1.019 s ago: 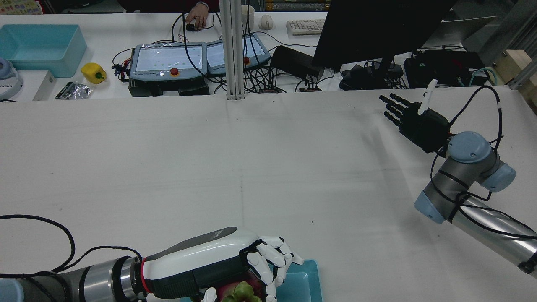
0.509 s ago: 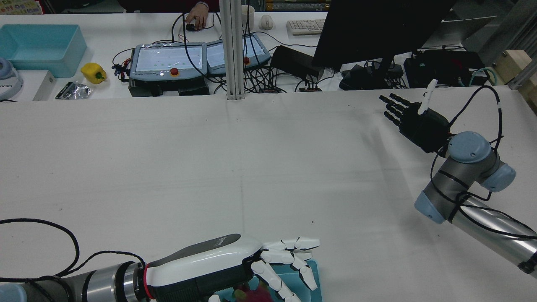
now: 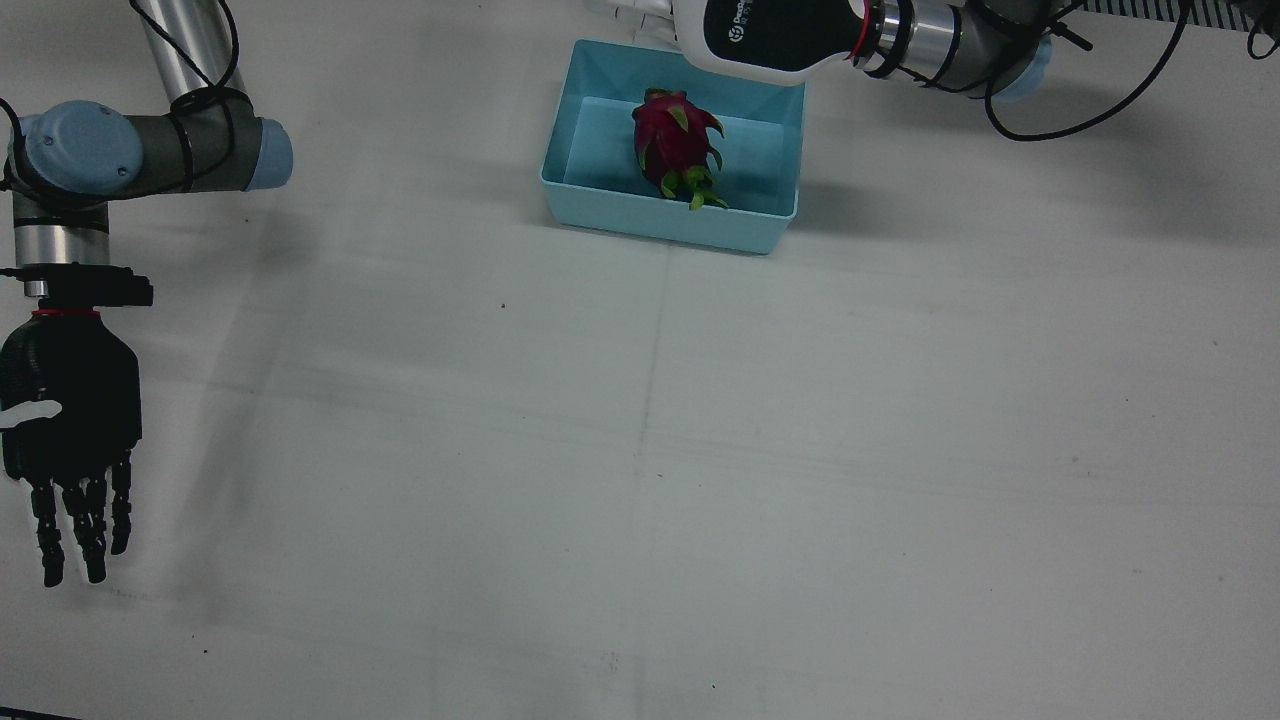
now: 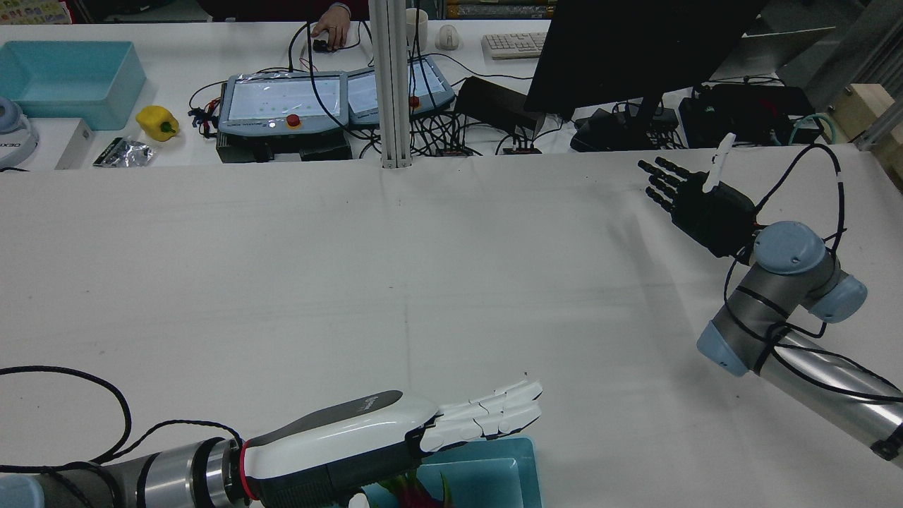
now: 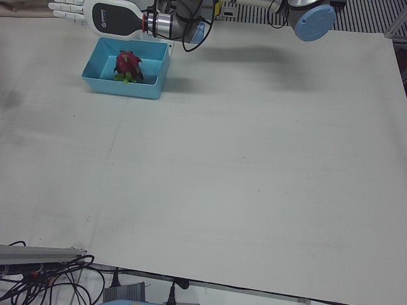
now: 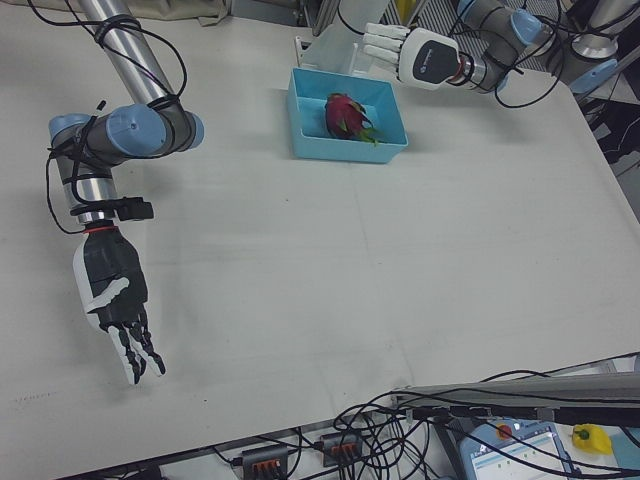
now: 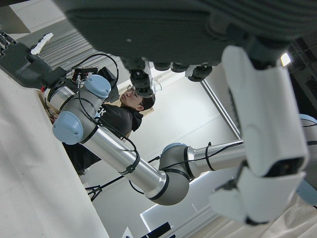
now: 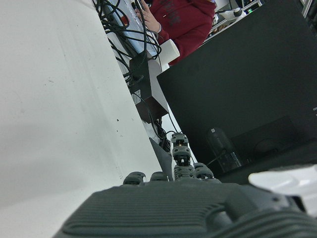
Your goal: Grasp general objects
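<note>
Dragon fruit (image 3: 676,146) lies in the blue bin (image 3: 760,225), just below the white left hand (image 4: 395,437), which hovers above the bin's robot-side rim, palm down, fingers (image 4: 501,409) stretched flat and apart, holding nothing. Well apart across the table (image 3: 700,450), the black right hand (image 3: 68,440) hangs over bare surface, fingers extended and spread, also empty.

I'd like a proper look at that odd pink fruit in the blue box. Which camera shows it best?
The front view: the dragon fruit lies fully visible inside the blue bin, seen from above. The right-front view shows it smaller, the left-front view smaller still. The rear view catches only a sliver under the left hand. The hand cameras miss it.
</note>
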You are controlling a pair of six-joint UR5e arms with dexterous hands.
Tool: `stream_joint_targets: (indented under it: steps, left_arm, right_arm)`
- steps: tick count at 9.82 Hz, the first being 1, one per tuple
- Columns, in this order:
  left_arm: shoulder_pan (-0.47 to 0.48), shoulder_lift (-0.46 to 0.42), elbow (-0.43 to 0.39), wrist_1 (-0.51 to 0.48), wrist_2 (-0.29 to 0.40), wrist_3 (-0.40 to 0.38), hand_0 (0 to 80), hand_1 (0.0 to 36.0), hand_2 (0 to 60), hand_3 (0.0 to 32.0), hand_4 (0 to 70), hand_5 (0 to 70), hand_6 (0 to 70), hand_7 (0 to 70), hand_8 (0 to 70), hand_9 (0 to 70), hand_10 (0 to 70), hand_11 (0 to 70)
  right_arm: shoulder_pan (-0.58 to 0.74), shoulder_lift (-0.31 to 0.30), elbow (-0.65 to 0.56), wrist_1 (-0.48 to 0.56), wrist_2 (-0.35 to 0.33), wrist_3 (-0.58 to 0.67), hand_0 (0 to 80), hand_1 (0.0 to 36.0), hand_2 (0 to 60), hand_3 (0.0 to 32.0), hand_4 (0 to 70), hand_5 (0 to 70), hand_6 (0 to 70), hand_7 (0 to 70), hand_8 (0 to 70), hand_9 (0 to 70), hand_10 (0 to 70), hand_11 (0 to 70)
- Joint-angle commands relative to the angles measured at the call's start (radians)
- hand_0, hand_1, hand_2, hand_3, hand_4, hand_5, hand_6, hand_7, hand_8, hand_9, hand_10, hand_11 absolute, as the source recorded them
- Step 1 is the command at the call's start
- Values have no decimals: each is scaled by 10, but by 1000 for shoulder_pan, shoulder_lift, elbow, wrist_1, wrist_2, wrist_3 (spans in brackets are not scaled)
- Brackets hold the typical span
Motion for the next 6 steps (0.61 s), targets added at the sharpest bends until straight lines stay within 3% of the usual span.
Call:
stream_joint_targets:
  steps: [1,3,4,6]
  left_arm:
    - [-55,87,13,-16,-40,19,800,360,600,0,6,96,0,123,0,10,73,172]
    - [-85,176,55,-65,-162,41,800,360,600,0,11,0,0,101,0,6,65,160]
    - [-97,191,106,-76,-192,42,800,360,600,0,26,0,0,95,0,5,58,151]
    - [-103,223,172,-92,-314,45,800,360,600,0,0,0,0,38,0,0,35,115]
  right_arm:
    - [0,0,0,0,0,0,0,0,0,0,0,0,0,0,0,0,0,0]
    - [0,0,0,0,0,0,0,0,0,0,0,0,0,0,0,0,0,0]
    - [0,0,0,0,0,0,0,0,0,0,0,0,0,0,0,0,0,0]
    - [0,0,0,0,0,0,0,0,0,0,0,0,0,0,0,0,0,0]
